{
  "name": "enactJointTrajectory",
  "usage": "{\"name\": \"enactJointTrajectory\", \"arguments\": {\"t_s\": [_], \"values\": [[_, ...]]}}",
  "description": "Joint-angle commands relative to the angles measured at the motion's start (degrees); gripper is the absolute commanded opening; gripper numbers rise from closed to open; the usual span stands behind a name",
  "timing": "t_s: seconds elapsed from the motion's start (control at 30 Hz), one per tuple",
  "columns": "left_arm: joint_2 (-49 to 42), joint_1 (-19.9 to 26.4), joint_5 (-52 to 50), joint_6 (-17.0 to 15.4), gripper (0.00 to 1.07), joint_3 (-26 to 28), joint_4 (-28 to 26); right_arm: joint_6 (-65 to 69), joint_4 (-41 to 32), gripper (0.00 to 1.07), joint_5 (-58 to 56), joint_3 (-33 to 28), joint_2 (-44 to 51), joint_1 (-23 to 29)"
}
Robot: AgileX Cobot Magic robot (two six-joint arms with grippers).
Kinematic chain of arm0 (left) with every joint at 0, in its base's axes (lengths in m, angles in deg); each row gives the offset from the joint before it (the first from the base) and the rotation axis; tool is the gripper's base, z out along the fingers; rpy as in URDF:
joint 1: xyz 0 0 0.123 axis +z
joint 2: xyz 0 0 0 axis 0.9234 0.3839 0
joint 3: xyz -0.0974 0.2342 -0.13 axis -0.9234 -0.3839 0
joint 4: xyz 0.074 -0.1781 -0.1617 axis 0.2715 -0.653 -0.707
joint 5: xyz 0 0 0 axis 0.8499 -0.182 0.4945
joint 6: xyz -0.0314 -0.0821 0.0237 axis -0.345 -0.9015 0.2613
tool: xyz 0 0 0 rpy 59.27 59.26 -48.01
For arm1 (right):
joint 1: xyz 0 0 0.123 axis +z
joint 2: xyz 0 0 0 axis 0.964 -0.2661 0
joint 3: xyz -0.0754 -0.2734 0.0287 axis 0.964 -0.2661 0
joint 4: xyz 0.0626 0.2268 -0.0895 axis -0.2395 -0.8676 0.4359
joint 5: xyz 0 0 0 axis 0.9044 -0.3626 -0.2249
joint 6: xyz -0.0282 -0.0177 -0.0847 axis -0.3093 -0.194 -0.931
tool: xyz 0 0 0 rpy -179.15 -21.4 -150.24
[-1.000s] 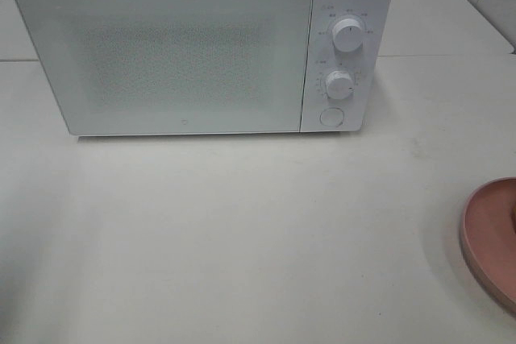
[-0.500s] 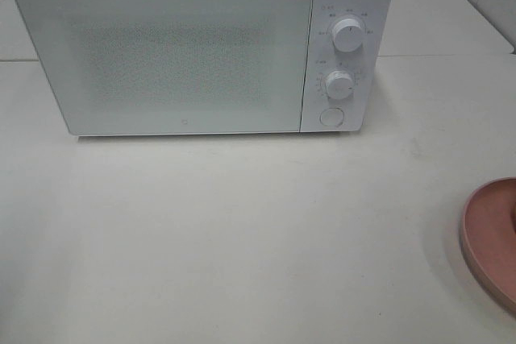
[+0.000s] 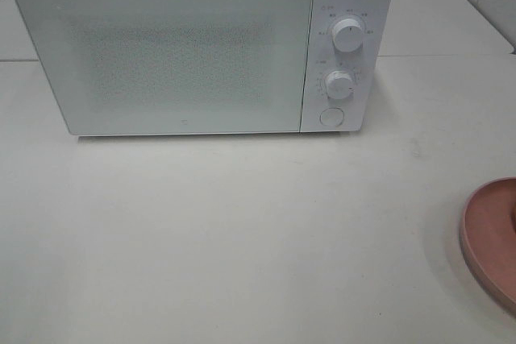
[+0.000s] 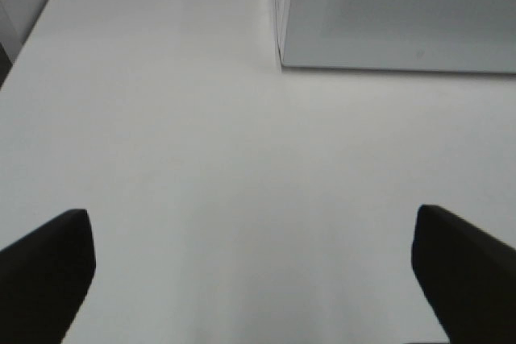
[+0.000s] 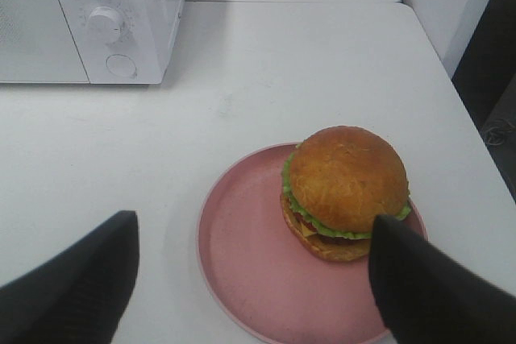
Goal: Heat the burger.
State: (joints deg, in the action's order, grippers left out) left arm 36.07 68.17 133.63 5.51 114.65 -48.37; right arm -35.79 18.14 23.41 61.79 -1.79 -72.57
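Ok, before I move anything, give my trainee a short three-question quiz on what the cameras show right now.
1. True or false: the white box-shaped microwave's door is open.
2. What does the tall golden-brown-bun burger sit on?
A. bare table
B. round pink plate
C. microwave top
3. Fill in: both the left gripper and the right gripper have their fingers ___.

Key: 1 false; 2 B; 3 open, holding nothing.
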Motion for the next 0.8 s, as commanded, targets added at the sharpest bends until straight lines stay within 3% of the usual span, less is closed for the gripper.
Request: {"name": "enactJointTrajectory", "arguments": {"t_s": [0.03,0.8], "values": [[-2.52,0.06,-0.57,-0.29,1.01,-0.23,-0.11,-0.52,-0.06,0.76,0.00,-0.11,1.55,-0.29],[-2.75,-0.06,-0.57,-0.29,1.01,-0.23,-0.06,-0.52,-0.06,0.76,0.00,-0.11,1.03,-0.29]]}}
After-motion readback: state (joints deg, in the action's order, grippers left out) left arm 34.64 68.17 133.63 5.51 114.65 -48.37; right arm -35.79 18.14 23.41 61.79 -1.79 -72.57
